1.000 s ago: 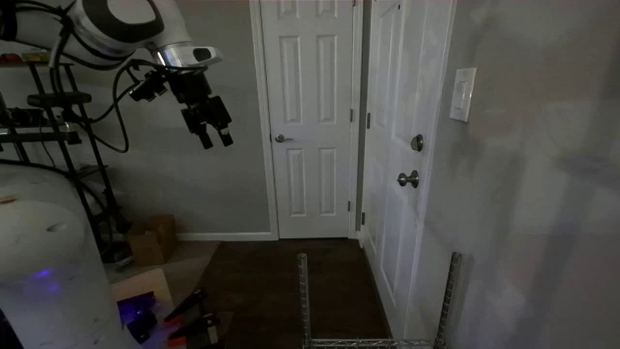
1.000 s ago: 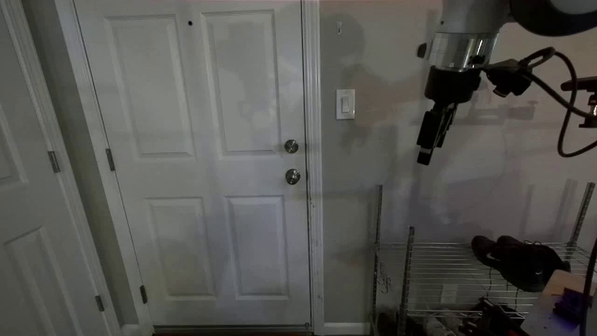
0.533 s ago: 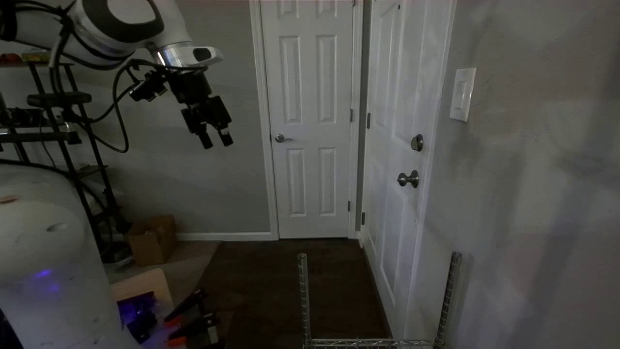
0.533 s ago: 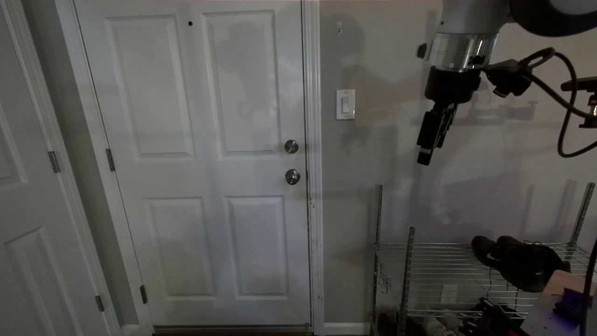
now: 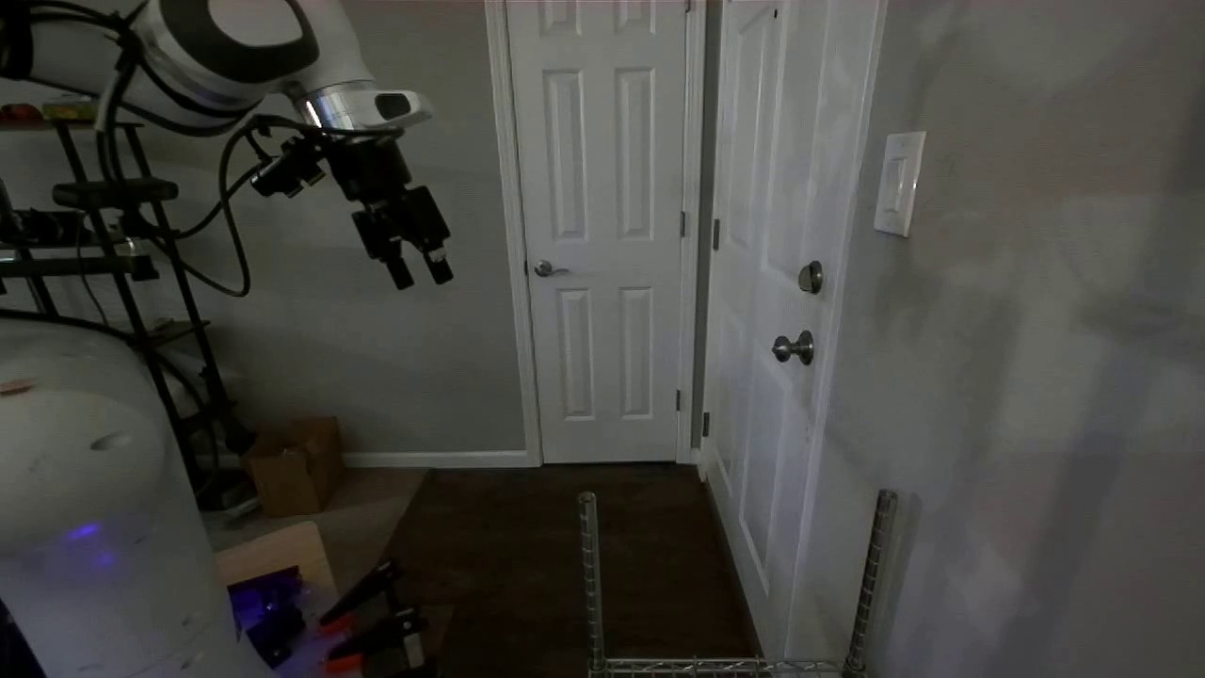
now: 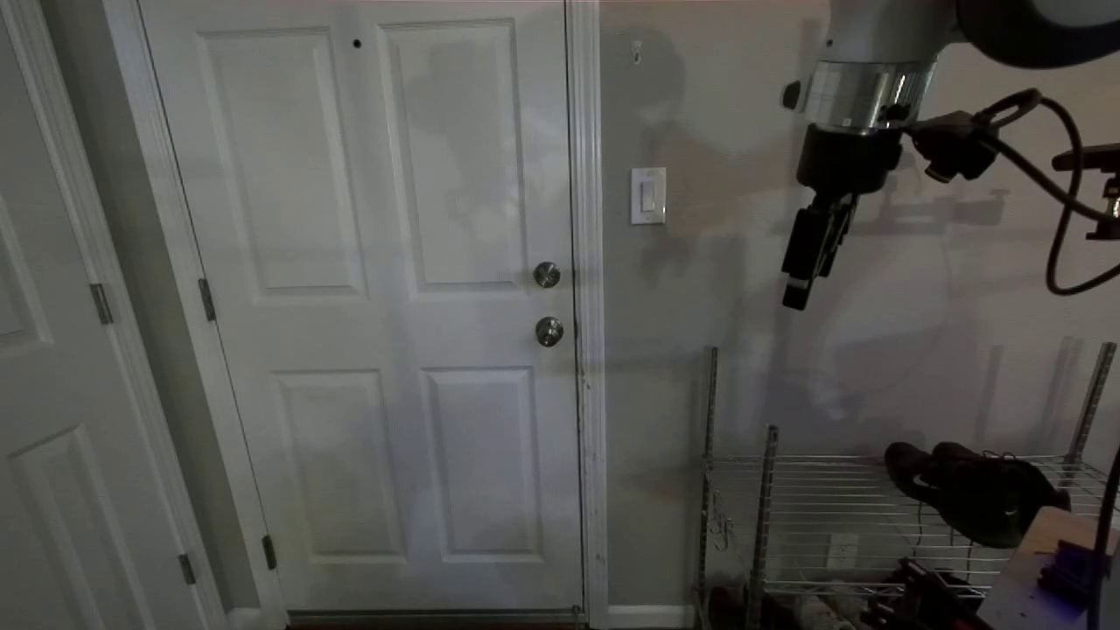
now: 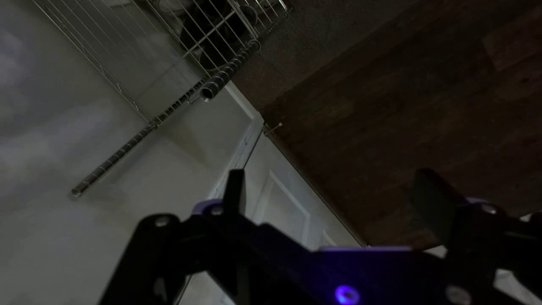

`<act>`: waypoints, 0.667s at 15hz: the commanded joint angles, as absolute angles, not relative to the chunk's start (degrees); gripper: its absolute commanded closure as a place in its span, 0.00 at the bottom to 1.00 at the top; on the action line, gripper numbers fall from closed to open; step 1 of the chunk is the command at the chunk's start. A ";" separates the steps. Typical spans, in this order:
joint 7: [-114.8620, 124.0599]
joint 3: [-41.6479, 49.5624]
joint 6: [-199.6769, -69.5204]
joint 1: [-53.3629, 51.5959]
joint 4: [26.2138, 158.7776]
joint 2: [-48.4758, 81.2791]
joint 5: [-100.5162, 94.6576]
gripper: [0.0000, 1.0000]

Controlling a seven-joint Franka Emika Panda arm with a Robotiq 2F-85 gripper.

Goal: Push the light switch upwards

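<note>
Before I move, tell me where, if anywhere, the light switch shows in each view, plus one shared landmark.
In an exterior view: the light switch, upper right.
In an exterior view: the light switch, above and right of centre.
In the wrist view: the light switch is not visible.
Shared landmark: the wire rack, low in both exterior views, upper left in the wrist view.

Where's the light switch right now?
In both exterior views, the light switch is on the wall just to the right of the door with the round knob, up higher than that knob.
</note>
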State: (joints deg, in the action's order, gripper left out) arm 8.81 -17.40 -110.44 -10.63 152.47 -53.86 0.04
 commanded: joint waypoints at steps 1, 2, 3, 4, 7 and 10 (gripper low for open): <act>9.17 -17.02 -110.31 -11.11 152.34 -53.69 -0.37 0.00; 9.17 -17.02 -110.31 -11.11 152.34 -53.69 -0.37 0.00; 9.17 -17.02 -110.31 -11.11 152.34 -53.69 -0.37 0.00; 8.62 -16.68 -110.87 -11.19 152.42 -53.25 -0.32 0.00; 7.72 -15.41 -113.38 -9.45 152.25 -50.48 -1.67 0.00; 6.58 -13.64 -118.56 -7.65 151.70 -46.80 -4.13 0.00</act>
State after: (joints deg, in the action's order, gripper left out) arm 8.53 -15.17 -113.98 -9.57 152.47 -51.33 -1.56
